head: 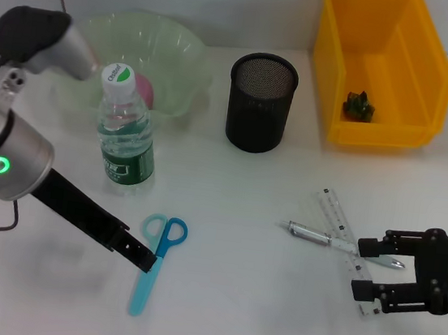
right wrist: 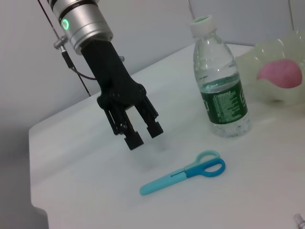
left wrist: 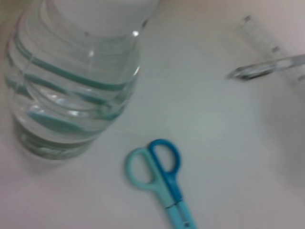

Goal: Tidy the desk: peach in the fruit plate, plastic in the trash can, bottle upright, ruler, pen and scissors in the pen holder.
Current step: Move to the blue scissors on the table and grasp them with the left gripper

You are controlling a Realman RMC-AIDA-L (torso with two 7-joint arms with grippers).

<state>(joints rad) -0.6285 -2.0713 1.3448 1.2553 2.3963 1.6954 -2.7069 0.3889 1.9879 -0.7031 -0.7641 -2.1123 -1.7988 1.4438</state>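
Observation:
The water bottle (head: pixel 126 135) stands upright next to the pale green fruit plate (head: pixel 185 52), which holds the pink peach (head: pixel 144 88). The blue scissors (head: pixel 160 251) lie flat near the table's front. My left gripper (head: pixel 146 259) hovers open just left of their blades, seen from the right wrist view as well (right wrist: pixel 144 136). The clear ruler (head: pixel 341 231) and the silver pen (head: pixel 318 236) lie crossed at the right. My right gripper (head: pixel 371 271) is open, its fingers straddling the ruler's near end and the pen tip. A green piece of plastic (head: pixel 358 107) lies in the yellow trash can (head: pixel 432 74).
The black mesh pen holder (head: pixel 260 102) stands at the back centre, between plate and trash can. The table's left edge shows in the right wrist view, behind the left arm.

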